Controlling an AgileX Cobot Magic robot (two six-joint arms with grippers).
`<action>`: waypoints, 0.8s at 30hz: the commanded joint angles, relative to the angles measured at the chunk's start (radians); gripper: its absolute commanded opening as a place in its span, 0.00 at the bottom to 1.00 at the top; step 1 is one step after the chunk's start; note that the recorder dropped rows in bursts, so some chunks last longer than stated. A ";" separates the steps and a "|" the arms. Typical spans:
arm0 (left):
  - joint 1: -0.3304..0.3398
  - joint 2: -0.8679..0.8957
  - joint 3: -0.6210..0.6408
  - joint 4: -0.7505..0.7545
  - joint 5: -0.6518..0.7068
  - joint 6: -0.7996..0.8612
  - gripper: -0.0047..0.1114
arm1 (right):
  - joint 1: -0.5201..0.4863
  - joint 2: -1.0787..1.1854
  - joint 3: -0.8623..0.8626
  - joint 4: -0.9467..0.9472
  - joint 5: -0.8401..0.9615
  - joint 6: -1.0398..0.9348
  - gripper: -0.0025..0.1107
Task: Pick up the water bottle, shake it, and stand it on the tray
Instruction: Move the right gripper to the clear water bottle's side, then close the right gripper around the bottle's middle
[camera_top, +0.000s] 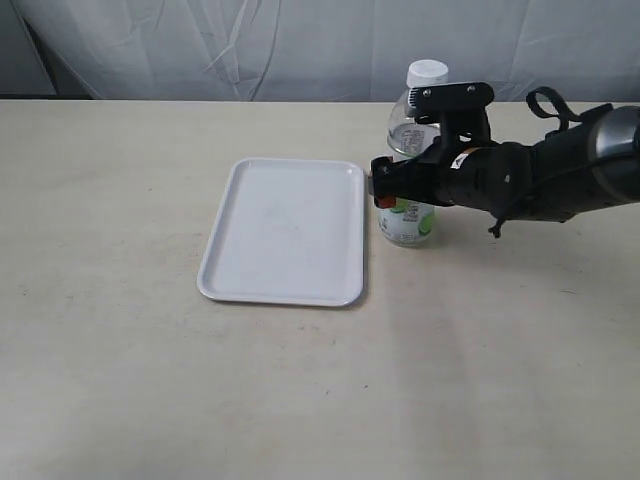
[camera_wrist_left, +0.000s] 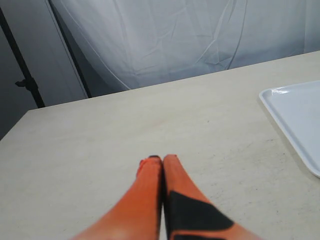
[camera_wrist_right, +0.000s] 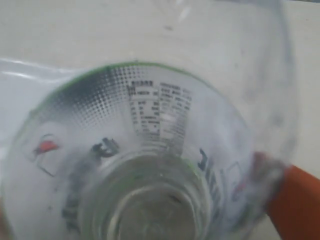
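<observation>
The water bottle (camera_top: 411, 150) is upright just right of the tray (camera_top: 285, 232), with its white cap (camera_top: 427, 72) on top and its lime-marked label low on the body. My right gripper (camera_top: 400, 188) is open around the water bottle's middle, reaching in from the right. The base touches the table. In the right wrist view the bottle (camera_wrist_right: 150, 150) fills the picture, with one orange finger (camera_wrist_right: 296, 200) beside it. My left gripper (camera_wrist_left: 162, 159) is shut with nothing in it, well above bare table. The tray's corner (camera_wrist_left: 300, 115) shows beside it.
The beige table (camera_top: 120, 380) stretches around the tray, ending at a white cloth backdrop (camera_top: 300, 50). A dark stand (camera_wrist_left: 25, 80) stands beyond the table's far edge in the left wrist view.
</observation>
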 joint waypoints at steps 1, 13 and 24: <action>0.000 -0.005 0.004 -0.003 0.002 -0.003 0.04 | 0.001 0.022 -0.030 -0.004 -0.013 -0.003 0.92; 0.000 -0.005 0.004 -0.003 0.002 -0.003 0.04 | 0.001 0.028 -0.038 -0.004 0.068 -0.003 0.77; 0.000 -0.005 0.004 -0.003 0.002 -0.003 0.04 | 0.001 0.028 -0.038 0.003 0.129 0.000 0.35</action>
